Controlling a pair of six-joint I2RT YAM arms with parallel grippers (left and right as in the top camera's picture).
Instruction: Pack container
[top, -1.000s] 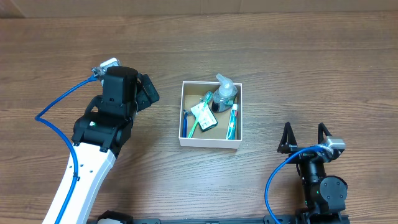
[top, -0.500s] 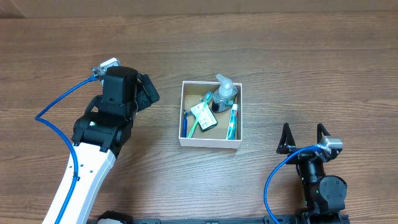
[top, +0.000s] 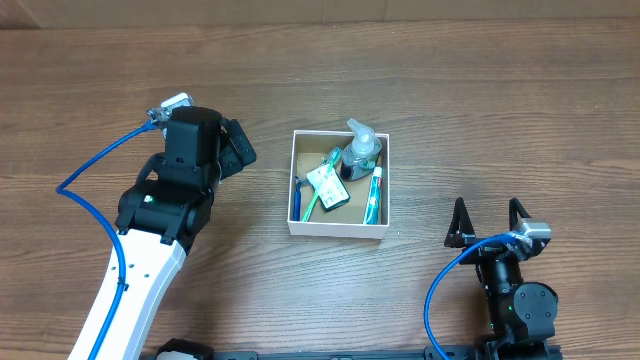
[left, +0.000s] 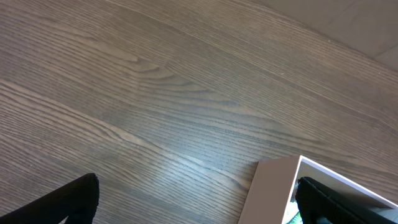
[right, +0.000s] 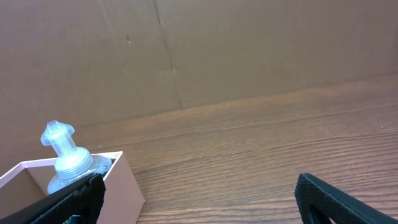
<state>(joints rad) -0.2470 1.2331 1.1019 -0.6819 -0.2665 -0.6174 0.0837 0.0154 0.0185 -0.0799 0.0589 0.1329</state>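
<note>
Overhead view: finds container (top: 337, 231) at the middle of the table (top: 450, 90), loaded with pump bottle (top: 360, 153), toothpaste tube (top: 373, 196) and toothbrush (top: 311, 206). Puts left gripper (top: 238, 150) just off its left wall and right gripper (top: 487, 214) near the table's front edge, both with jaws spread wide, holding nothing. Shows no shift since a second ago, so reads as packing done, arms idle.

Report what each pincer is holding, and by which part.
Nothing is held. The left pincer is open beside the container, not touching it. The right pincer is open too, clear of the container, with nothing between its jaws.
</note>
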